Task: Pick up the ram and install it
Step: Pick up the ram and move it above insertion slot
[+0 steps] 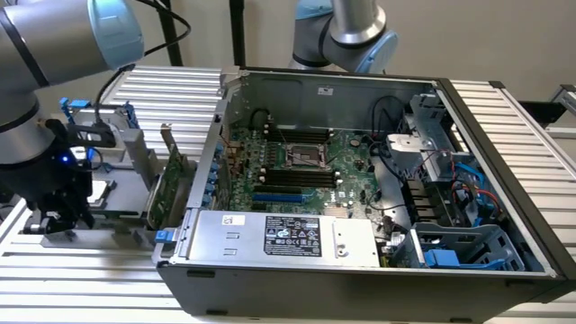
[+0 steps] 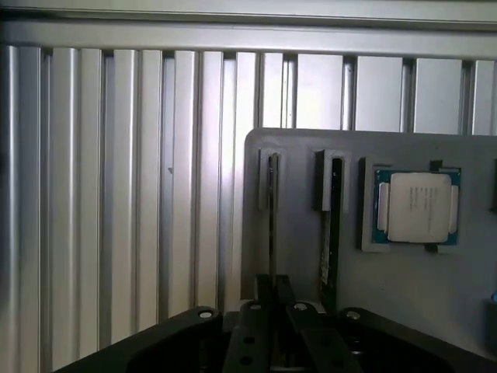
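We see the ram [image 2: 272, 233] and a second stick [image 2: 334, 225] only edge-on. Their chips are out of sight, and their near ends are hidden behind the gripper [image 2: 273, 286], whose body the picture's edge cuts. The arm [image 1: 45, 40] runs off the exterior view's left edge.

You have a silver, ribbed table [image 2: 116, 194] under a plain grey holder plate [image 2: 404, 295]. The ram [image 2: 330, 233] reads dark with a green edge — the processor [image 2: 419, 206] silver, framed in blue-green. Inside the black case [image 1: 360, 290], the motherboard [image 1: 311, 158] is green, with blue cables [image 1: 484, 194].
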{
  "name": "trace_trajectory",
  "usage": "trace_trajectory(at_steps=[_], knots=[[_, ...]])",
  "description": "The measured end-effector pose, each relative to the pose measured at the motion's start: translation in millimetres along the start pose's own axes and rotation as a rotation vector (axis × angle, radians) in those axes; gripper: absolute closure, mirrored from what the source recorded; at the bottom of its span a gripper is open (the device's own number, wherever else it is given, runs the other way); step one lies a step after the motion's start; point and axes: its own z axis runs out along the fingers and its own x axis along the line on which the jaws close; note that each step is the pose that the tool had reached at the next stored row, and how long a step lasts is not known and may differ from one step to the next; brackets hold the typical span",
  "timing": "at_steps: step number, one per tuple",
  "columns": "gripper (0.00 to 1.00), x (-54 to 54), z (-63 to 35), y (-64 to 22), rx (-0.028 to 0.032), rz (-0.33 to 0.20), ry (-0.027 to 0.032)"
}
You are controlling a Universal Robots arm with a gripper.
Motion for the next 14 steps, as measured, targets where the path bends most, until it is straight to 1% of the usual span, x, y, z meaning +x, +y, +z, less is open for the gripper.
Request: trace_trajectory(at_steps=[9, 14], knots=[[1.0, -0.2, -41.0, 0.7, -0.0001, 0.0, 0.0001], [1.0, -0.5, -63.5, -1.8, -0.0002, 0.0, 0.0002]])
